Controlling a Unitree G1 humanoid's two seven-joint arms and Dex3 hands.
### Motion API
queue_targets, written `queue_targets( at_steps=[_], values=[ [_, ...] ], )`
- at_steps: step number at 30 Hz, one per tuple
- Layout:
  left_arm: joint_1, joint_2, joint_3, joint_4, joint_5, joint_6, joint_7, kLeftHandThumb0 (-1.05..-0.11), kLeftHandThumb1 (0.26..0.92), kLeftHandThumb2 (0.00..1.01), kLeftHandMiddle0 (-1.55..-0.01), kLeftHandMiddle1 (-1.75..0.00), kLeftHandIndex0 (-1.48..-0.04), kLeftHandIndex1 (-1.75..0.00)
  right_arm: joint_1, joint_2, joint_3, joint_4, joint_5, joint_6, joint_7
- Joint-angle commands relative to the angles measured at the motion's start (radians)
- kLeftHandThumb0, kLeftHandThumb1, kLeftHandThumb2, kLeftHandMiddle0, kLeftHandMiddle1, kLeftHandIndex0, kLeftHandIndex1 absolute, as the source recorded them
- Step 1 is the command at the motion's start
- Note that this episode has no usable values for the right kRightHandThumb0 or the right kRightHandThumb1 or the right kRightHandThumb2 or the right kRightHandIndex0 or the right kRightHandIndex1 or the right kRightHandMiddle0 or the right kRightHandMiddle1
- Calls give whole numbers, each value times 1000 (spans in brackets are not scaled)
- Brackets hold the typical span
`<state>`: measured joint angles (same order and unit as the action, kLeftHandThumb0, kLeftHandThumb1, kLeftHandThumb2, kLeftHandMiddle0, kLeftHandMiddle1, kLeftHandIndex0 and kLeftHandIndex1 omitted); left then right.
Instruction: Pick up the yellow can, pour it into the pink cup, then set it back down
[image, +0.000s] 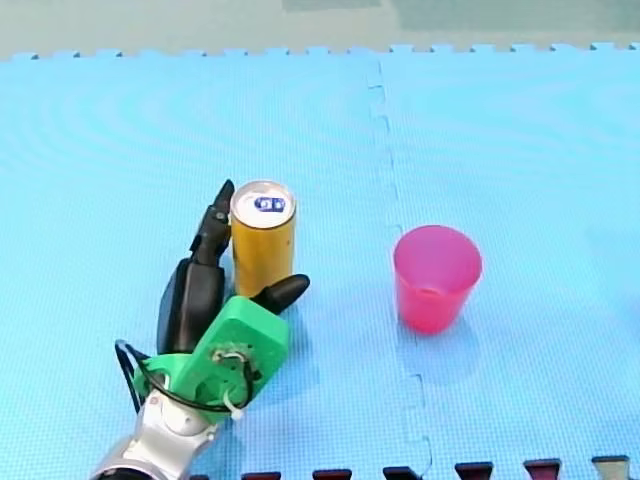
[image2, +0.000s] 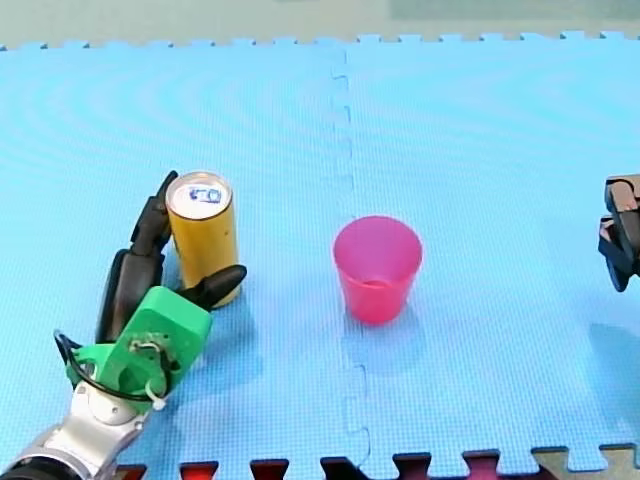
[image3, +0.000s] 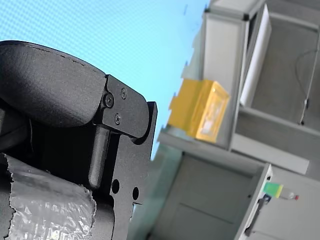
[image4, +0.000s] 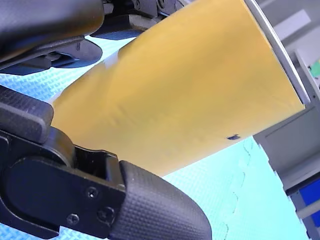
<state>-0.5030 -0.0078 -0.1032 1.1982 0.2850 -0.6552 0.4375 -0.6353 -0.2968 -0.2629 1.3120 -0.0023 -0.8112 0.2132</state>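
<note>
Grasp step: the left hand (image: 205, 310) is clamped on the yellow can (image: 264, 250), fingers on one side and thumb on the other. The can stands upright on the mat (image: 500, 130), left of the seam. Next, probably: lift, carry right to the pink cup (image: 436, 277), then tilt. The right hand (image2: 622, 240) hangs at the mat's right edge; how open it is can't be told.

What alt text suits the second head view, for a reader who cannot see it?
The robot's left hand grips an upright yellow can on a blue foam mat. A pink cup stands apart to its right; the right hand is at the picture's right edge.
</note>
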Motion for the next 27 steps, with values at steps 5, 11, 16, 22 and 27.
queue_targets(
  at_steps=[5, 11, 16, 22, 27],
  values=[
    [-11, 11, 26, -12, -37, 5, -41, -1048, 921, 119, -336, -19, -183, -1, -4, -10, -9, 1, 12, 4, 16],
    [-16, 17, 34, -14, -43, 6, -51, -1048, 921, 125, -331, -14, -182, 0, -8, -13, -12, 2, 15, 10, 25],
    [-20, 18, 35, -18, -40, 8, -51, -1048, 921, 134, -329, -11, -182, 0, -10, -14, -13, 2, 19, 16, 33],
    [-27, 19, 36, -20, -38, 12, -53, -1048, 921, 140, -330, -9, -183, -1, -12, -16, -14, 1, 20, 19, 35],
    [-29, 20, 33, -28, -34, 14, -53, -1048, 921, 140, -332, -9, -186, -2, -12, -15, -11, 0, 17, 19, 28]
  ],
)
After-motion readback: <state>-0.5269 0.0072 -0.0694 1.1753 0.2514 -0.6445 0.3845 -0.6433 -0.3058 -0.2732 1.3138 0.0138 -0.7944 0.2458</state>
